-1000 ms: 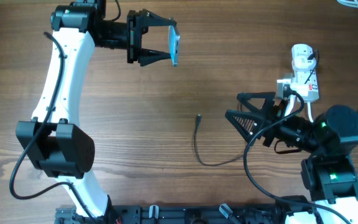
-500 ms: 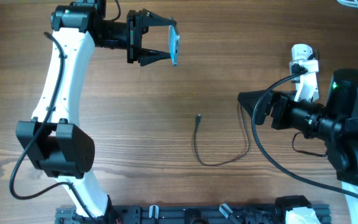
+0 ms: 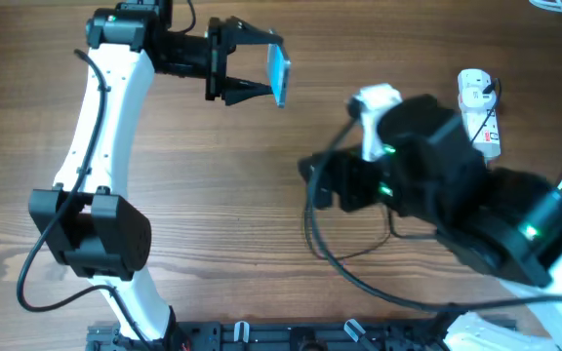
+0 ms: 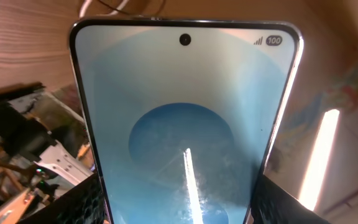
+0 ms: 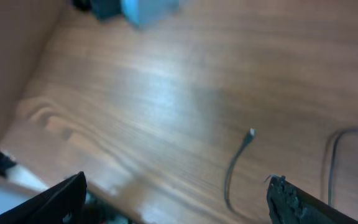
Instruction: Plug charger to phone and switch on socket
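- One charger (image 5: 234, 163) lies loose on the table (image 3: 213, 195), plug tip free, unplugged.
- Right gripper (image 5: 178, 186) hovers above it, fingers spread wide: handover step apparently in hand; next, reach for the phone in the left gripper.
- Left gripper (image 3: 269, 66) clamps the phone (image 4: 179, 124) aloft; socket (image 3: 476, 102) untouched.

Overhead evenly lit; right wrist view motion-blurred.
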Available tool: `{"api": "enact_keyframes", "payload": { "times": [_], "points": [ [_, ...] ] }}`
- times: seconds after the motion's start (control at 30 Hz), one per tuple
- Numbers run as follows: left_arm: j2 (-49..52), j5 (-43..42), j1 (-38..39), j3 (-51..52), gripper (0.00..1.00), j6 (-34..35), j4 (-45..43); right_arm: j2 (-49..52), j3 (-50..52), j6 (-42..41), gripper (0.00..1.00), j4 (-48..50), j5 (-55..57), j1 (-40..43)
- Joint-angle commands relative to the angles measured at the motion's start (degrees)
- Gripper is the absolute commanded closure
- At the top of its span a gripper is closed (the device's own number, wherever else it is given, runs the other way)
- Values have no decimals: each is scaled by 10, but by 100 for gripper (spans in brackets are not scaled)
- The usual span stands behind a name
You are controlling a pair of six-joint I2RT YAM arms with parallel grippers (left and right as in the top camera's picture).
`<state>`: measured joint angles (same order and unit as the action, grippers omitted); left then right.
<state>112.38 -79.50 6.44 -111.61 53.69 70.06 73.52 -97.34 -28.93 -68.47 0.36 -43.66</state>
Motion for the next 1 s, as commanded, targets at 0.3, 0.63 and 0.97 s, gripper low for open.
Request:
{"api": "enact_keyframes", "payload": {
  "times": [0.3,0.63,0.97],
  "points": [
    [-18,64,56,-12,38,-7,-4,98,-73,-73,9,91,168,-33],
    [-18,17,68,-12,38,-5,-4,152,-72,-133,11,84,208,-30],
    [-18,11,69,-12,37,-7,-4,154,-72,-147,35,85,208,-5]
  ]
}}
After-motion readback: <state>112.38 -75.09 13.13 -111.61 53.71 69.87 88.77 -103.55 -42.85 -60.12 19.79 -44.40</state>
